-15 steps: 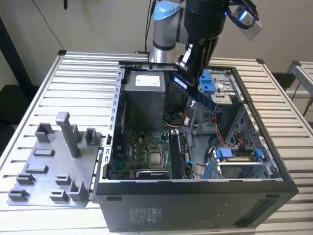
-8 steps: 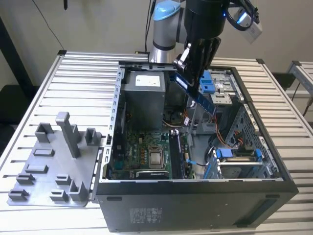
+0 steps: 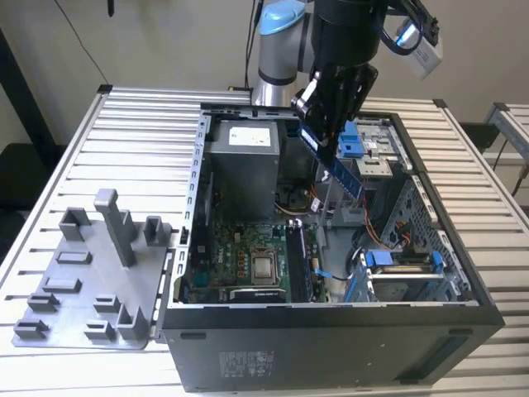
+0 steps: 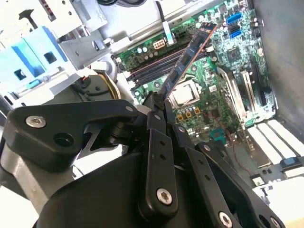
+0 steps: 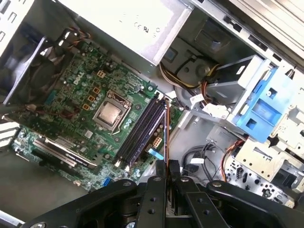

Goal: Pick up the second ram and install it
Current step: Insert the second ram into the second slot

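Slatted table [image 3: 124, 124], open PC [image 3: 331, 351]; gripper [image 3: 321, 124] holds second ram [image 3: 343, 169] over mobo [image 3: 240, 256].

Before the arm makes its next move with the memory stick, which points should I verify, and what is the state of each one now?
1. Grip: end effector shut on the memory stick: ok.
2. Stick held over the open case, not yet in a slot: ok.
3. Stick level with the memory slots: not ok, it hangs tilted in the exterior view.
4. A free slot under the stick: cannot tell.
5. Stick turned the right way round: cannot tell.
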